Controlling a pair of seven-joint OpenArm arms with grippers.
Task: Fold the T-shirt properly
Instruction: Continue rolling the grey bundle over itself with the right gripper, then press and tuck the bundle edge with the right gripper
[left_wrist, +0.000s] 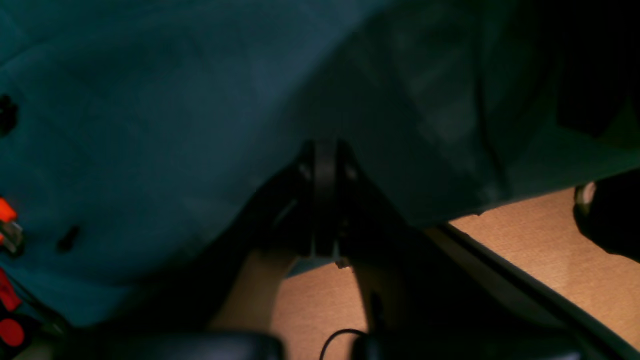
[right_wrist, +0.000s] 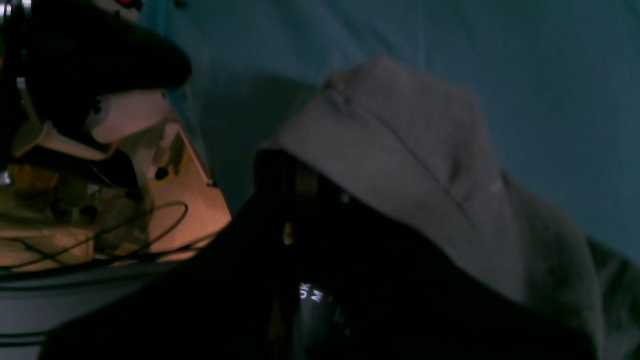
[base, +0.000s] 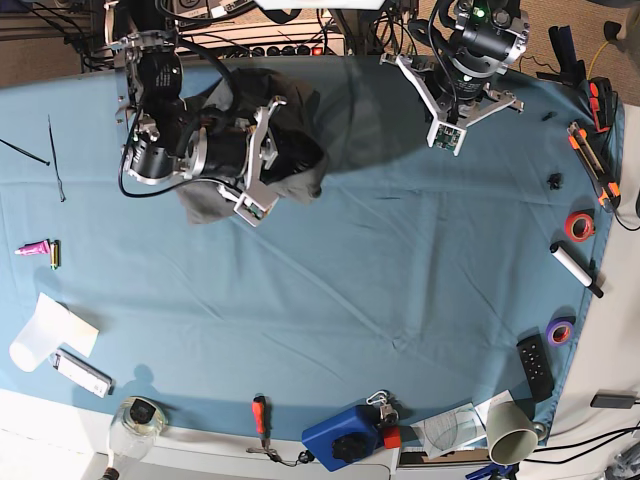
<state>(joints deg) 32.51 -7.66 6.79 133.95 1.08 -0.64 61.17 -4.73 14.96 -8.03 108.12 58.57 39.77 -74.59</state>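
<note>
The dark grey T-shirt (base: 295, 140) lies bunched near the table's back edge, left of centre. My right gripper (right_wrist: 285, 200) is shut on the T-shirt, and a grey fold (right_wrist: 395, 150) drapes over its fingers; in the base view the gripper is plainly visible. A blurred dark shadow on the tablecloth (base: 375, 105) stretches towards my left arm (base: 465, 60). My left gripper (left_wrist: 325, 167) stands with its jaws together at the edge of that blurred dark shadow (left_wrist: 450, 110), above the table's back edge.
The teal tablecloth (base: 400, 260) covers the table. An orange cutter (base: 583, 140), a red tape roll (base: 578, 225), a white marker (base: 575, 268) and a remote (base: 535, 355) line the right edge. A screwdriver (base: 260, 415) and a blue box (base: 345, 440) sit at the front.
</note>
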